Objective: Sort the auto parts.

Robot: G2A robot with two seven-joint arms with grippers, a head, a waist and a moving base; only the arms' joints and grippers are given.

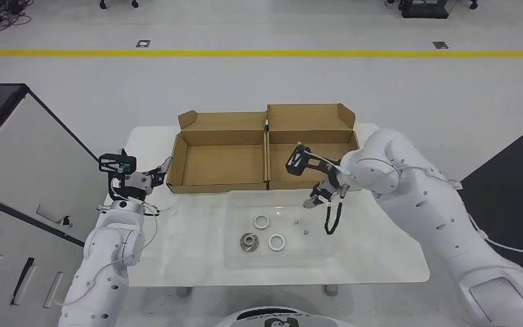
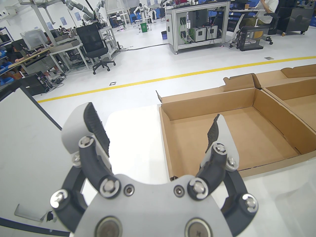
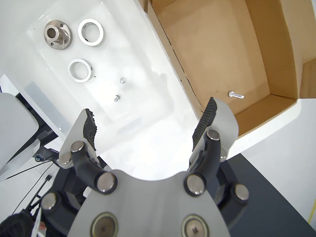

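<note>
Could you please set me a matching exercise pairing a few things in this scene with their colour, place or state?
Column 1:
1 bolt
2 flanged hub
3 ring nearest the boxes
4 right pincer

Column 2:
A open, holding nothing
B white, on the table
C lying in a cardboard box
D grey metal, on the table

Pairs: 1-C; 2-D; 3-B; 4-A
</note>
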